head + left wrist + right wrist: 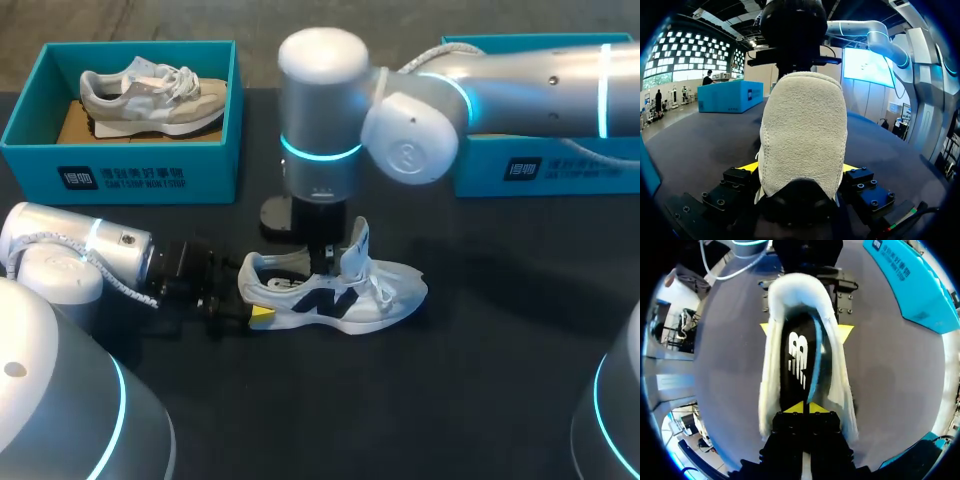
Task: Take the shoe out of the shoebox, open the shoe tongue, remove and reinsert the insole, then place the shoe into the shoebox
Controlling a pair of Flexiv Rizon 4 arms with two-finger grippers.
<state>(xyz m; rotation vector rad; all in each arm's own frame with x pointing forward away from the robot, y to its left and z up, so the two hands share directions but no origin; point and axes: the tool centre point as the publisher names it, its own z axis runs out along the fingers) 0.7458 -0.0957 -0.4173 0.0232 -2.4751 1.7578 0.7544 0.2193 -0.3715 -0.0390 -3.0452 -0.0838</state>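
A white shoe (340, 300) with dark side marks lies on its sole on the black table, heel toward my left arm. My left gripper (255, 300) clasps the heel (805, 130) from both sides, a yellow tip on each flank. The tongue (357, 245) stands pulled up. My right gripper (325, 252) comes down from above into the shoe's opening. In the right wrist view its yellow tips (803, 407) are pressed together on the near end of the black insole (799, 360), whose blue edge shows along one side. The left gripper (805, 330) shows beyond, at the heel.
A teal shoebox (120, 175) at the back left holds a grey shoe (150, 95). A second teal shoebox (540, 170) stands at the back right, partly behind my right arm. The right arm's elbow hangs over the table's middle.
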